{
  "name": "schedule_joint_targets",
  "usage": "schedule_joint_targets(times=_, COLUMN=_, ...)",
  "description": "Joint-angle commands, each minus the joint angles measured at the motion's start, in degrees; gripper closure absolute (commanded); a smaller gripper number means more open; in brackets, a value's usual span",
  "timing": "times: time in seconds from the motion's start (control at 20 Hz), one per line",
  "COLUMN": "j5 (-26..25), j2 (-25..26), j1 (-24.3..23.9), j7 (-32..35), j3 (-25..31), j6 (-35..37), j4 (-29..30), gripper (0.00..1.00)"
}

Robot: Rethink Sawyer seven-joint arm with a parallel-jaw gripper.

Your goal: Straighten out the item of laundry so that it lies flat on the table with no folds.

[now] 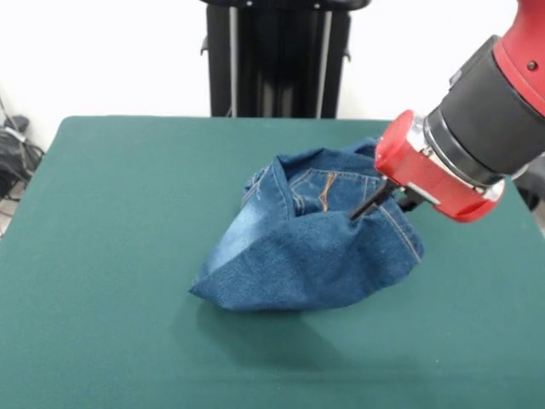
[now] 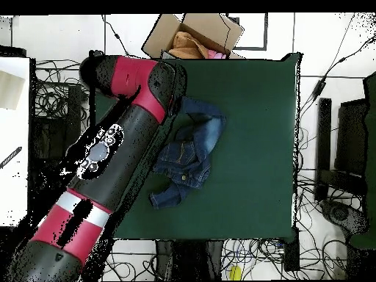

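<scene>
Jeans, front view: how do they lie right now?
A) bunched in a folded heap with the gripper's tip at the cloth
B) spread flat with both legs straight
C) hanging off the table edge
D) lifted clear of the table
A: the jeans sit crumpled and folded on the green table, with the gripper touching their upper right part.

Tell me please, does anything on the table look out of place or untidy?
Yes. The jeans are not flat: they sit bunched in a raised, folded heap near the middle of the green table. The gripper has its dark fingers at the heap's upper edge. Nothing looks spilled or torn.
</scene>
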Motion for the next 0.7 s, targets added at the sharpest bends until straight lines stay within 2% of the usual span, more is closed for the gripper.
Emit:
schedule_joint_targets(times=0.05, j5=-7.6, j2=1.7, j1=1.7, j7=16.7, j3=-4.8, j6=1.0, j4=-2.0, gripper=1.00)
schedule_joint_targets(times=0.7, j5=-9.0, j2=1.4, j1=1.3, j7=16.1, j3=-3.0, j6=-0.8, j4=-3.5, gripper=1.00)
